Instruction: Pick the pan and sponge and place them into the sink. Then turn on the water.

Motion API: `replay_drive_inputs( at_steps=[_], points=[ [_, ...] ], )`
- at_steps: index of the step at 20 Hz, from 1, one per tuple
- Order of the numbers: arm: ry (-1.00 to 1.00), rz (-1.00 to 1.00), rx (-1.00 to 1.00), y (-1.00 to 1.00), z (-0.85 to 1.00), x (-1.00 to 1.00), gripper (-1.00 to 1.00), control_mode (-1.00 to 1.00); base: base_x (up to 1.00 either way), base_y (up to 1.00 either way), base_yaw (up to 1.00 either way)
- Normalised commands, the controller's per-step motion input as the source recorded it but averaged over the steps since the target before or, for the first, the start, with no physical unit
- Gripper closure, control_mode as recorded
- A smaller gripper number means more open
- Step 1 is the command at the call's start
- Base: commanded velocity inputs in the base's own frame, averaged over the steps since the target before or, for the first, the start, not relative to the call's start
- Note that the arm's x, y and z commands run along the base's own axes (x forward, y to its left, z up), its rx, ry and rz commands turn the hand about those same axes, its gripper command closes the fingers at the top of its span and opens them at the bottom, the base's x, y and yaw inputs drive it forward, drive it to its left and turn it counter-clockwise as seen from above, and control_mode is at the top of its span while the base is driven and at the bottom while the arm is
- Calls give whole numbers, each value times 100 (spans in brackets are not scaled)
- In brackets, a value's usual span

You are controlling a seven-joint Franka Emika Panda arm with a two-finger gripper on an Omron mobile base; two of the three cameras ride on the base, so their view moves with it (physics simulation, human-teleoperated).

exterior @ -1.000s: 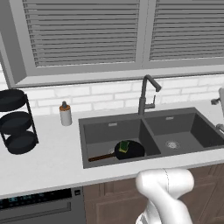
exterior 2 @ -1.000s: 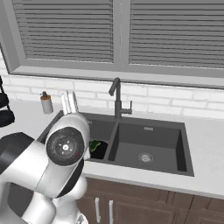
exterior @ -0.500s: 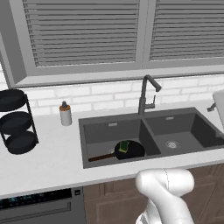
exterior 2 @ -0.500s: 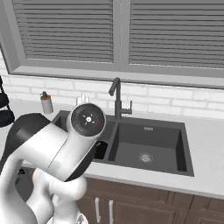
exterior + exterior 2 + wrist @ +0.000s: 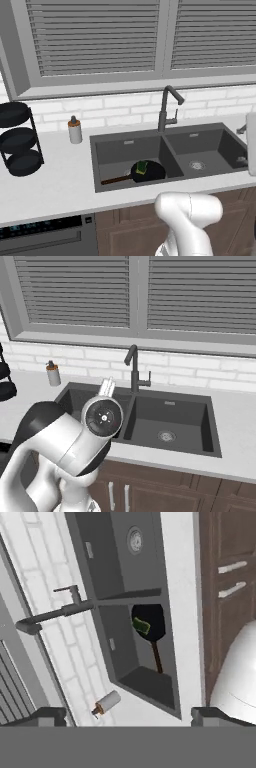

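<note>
The black pan (image 5: 151, 172) lies in the left basin of the dark grey sink (image 5: 200, 134), its brown handle pointing left. The yellow-and-green sponge (image 5: 142, 167) rests on the pan. From the hand view I look down on the pan (image 5: 152, 618), the sponge (image 5: 141, 626) and the sink (image 5: 115, 562) from high up. My gripper (image 5: 130, 717) is open, with its tips far apart and nothing between them. It hangs well above the right basin, at the right edge of the left base view (image 5: 244, 145). No water shows at the faucet (image 5: 167, 107).
A soap dispenser (image 5: 74, 131) stands on the counter left of the sink. A black tiered rack (image 5: 15, 137) is at the far left. My arm's wrist and hand cover much of the left basin in the right base view. Cabinet doors (image 5: 227, 587) run below the counter.
My arm has swung to the right, and the hand has come further into the left base view from its right edge. Pan and sponge have not moved. The gripper stays open.
</note>
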Motion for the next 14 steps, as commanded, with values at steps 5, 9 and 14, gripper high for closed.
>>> replay_drive_inputs(
  at_steps=[5,9,14],
  points=[
    [0,-17,21,-13,-9,24,-100,-100,0,0,0],
    [0,-10,26,-18,0,36,-100,-100,0,0,0],
    [-1,-7,33,-21,9,31,-100,-100,0,0,0]
  ],
)
